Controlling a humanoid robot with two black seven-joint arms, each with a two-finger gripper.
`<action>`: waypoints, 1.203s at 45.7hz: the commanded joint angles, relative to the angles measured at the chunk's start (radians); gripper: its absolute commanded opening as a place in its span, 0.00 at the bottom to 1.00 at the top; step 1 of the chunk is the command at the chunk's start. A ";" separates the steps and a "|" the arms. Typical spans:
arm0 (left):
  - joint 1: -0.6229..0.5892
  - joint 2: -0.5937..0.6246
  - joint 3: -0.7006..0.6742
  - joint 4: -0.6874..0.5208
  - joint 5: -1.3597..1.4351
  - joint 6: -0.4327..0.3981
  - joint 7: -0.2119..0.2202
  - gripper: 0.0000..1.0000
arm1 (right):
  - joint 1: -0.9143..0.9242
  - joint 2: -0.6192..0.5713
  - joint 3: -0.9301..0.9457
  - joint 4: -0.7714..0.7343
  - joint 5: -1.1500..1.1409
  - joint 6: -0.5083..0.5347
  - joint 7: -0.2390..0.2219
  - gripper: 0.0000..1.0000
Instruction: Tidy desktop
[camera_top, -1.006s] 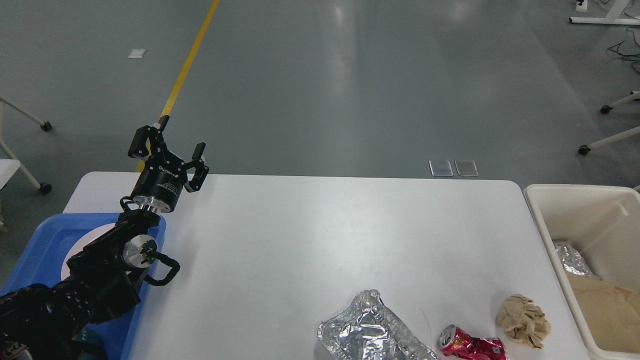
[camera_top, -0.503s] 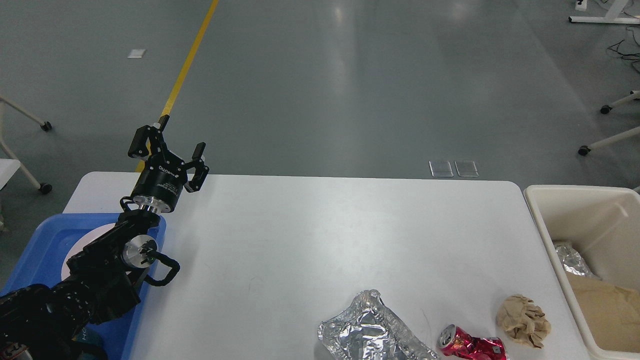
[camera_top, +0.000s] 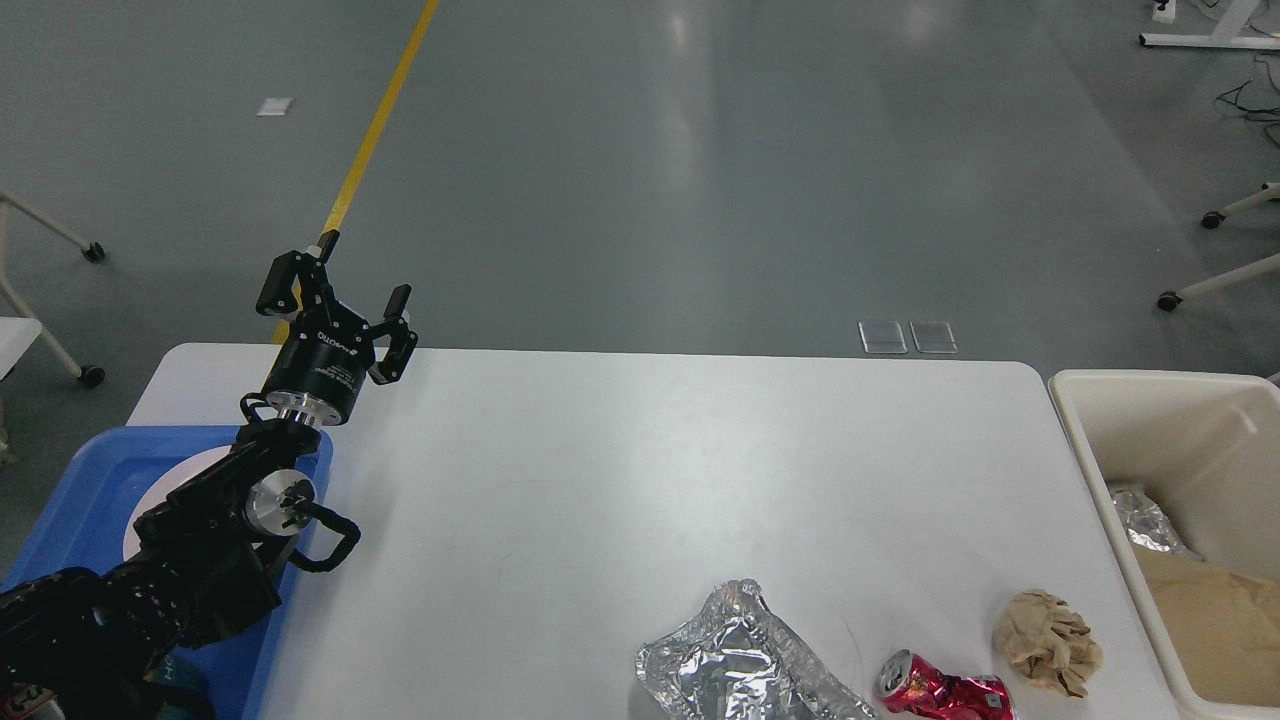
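Desktop (camera_top: 620, 470): white, fills the middle of the head view, mostly bare. Blue tray (camera_top: 75, 480) on its left corner, a white plate (camera_top: 185, 472) inside, partly hidden by the arm. Cream bin (camera_top: 1150, 400) just off the right end, foil and brown paper in it.

Litter sits at the near right edge: foil sheet (camera_top: 740, 665), its long axis slanting toward near right; paper ball (camera_top: 1047, 640); crushed red can (camera_top: 940, 690), lying lengthwise left to right.

Left gripper (camera_top: 345, 300) raised over the far left corner, fingers spread, holding nothing. Right arm not in view.

Judgement: all litter lies well apart to the right of the left gripper, close to the bin; the right arm would likely be nearer.
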 joint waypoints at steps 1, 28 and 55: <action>0.000 0.000 0.000 0.000 0.000 0.000 0.000 0.97 | 0.006 0.000 -0.001 0.014 -0.001 0.006 0.004 1.00; 0.000 0.000 0.000 0.000 0.001 -0.001 0.000 0.97 | 0.137 0.012 -0.115 0.075 -0.021 0.078 0.002 1.00; 0.000 0.000 0.000 0.000 0.000 0.000 0.000 0.97 | 0.743 -0.001 -0.486 0.073 -0.147 0.796 -0.007 1.00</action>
